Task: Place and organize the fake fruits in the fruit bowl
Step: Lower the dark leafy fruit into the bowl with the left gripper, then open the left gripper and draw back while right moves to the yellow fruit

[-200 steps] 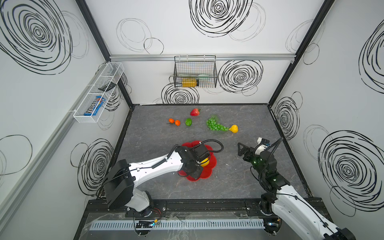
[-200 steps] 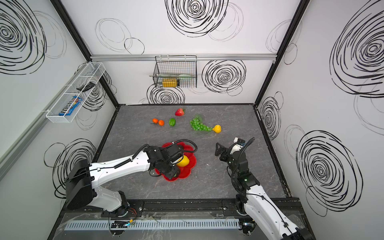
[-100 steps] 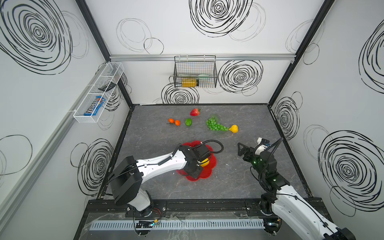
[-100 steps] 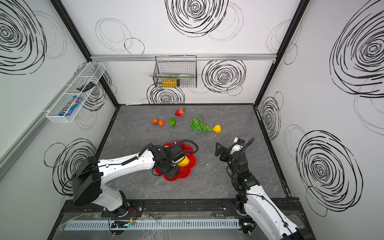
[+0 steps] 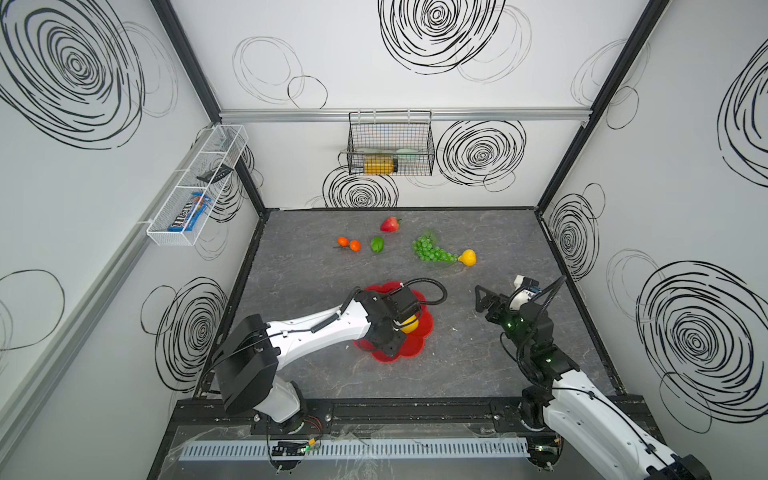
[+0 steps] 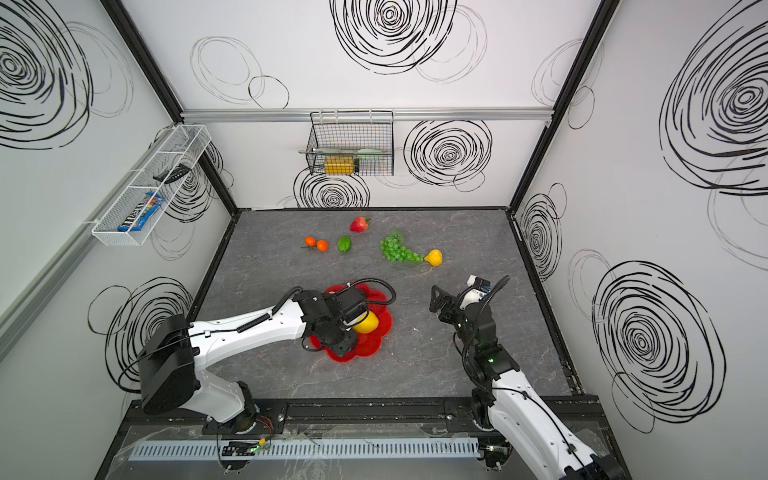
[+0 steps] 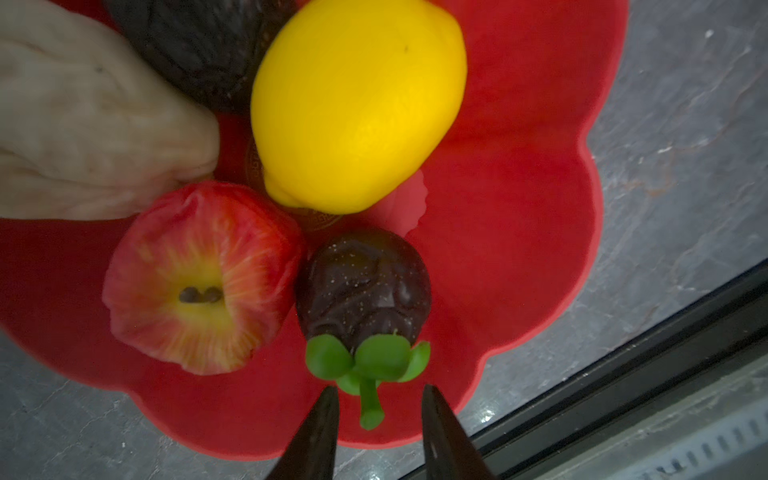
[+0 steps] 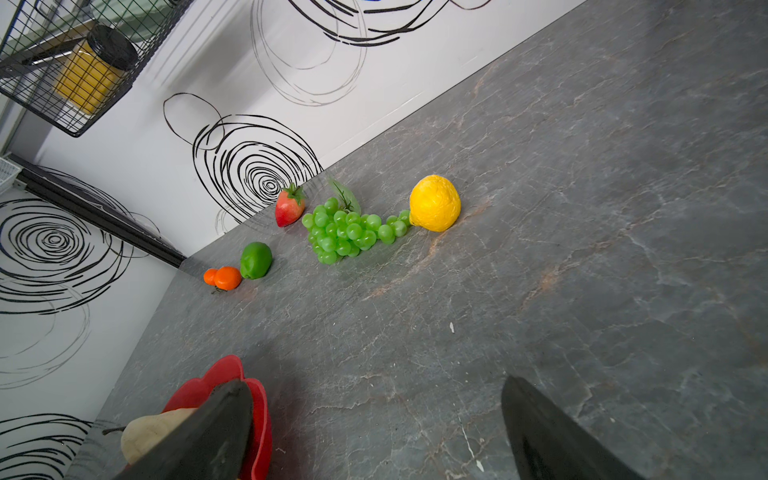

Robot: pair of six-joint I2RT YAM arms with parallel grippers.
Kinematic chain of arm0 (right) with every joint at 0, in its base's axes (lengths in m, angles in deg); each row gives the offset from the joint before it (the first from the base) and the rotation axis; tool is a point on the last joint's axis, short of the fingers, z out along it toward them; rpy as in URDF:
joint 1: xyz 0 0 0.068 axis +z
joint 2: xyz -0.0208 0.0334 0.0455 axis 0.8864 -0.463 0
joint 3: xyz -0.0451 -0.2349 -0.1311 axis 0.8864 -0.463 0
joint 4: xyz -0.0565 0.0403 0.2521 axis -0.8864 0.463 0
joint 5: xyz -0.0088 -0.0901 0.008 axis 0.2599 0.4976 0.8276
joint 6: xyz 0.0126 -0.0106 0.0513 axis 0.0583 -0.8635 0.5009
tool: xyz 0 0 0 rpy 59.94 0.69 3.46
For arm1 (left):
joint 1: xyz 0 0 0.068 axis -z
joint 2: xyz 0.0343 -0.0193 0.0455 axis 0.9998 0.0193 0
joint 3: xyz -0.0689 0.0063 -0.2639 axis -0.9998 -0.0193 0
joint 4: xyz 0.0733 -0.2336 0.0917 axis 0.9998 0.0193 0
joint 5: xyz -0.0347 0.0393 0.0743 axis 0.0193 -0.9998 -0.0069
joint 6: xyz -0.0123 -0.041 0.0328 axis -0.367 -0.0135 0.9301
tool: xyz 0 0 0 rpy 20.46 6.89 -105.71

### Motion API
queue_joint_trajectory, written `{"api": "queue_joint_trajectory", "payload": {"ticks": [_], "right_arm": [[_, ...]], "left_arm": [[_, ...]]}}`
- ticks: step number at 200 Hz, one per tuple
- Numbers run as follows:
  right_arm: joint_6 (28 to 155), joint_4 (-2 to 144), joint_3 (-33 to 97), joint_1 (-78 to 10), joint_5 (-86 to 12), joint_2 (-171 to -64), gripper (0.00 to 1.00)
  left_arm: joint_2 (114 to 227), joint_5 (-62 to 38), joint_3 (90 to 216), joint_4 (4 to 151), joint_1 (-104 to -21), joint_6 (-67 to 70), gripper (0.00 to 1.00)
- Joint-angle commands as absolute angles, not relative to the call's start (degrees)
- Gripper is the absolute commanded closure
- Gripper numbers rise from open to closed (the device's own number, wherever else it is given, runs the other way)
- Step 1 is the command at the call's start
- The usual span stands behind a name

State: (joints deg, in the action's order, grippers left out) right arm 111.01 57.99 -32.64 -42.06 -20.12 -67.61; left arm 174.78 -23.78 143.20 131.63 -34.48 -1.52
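Since a second ago, the left arm has shifted a little at its back end, but the left gripper [image 7: 378,388] has stayed low over the fruit bowl [image 7: 519,208]. Its jaws are a little apart. The green stem [image 7: 370,403] of a dark fruit [image 7: 361,291] pokes in between the jaw tips, with a gap on each side, so nothing is pinched. This dark fruit sits in the bowl right in front of the jaws. Beside it, off to one side of the jaws, is the red apple [image 7: 199,278]. Further past the tips lie the yellow lemon [image 7: 357,104], the cream lumpy piece [image 7: 91,116] and a second dark fruit [image 7: 195,41], all in the bowl.

The right gripper [image 8: 374,380] has its jaws wide apart and holds nothing. Well ahead of those jaws, on the gray table [image 8: 582,291], lie the green grapes [image 8: 349,232] touching a small yellow fruit [image 8: 434,203], then the strawberry [image 8: 289,208], the lime [image 8: 255,260] and two oranges [image 8: 222,277].
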Motion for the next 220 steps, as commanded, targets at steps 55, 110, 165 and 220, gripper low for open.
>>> {"api": "queue_joint_trajectory", "payload": {"ticks": [55,110,165,220], "right_arm": [[109.02,56.67,-30.35,-42.13,-20.59,-72.59,0.03],[109.55,53.95,-22.14,-40.48,-29.18,-83.4,0.02],[109.55,56.55,-5.68,-37.87,-31.3,-103.97,0.02],[106.09,69.9,10.01,-39.27,-24.67,-118.2,0.01]], "left_arm": [[157.97,-26.03,144.24,121.96,-37.86,-5.02,0.55],[133.0,-35.98,120.86,92.21,-43.41,-9.91,0.41],[114.26,-35.63,102.74,83.25,-51.97,-13.06,0.34],[101.65,-35.9,88.07,75.99,-52.93,-13.91,0.3]]}}
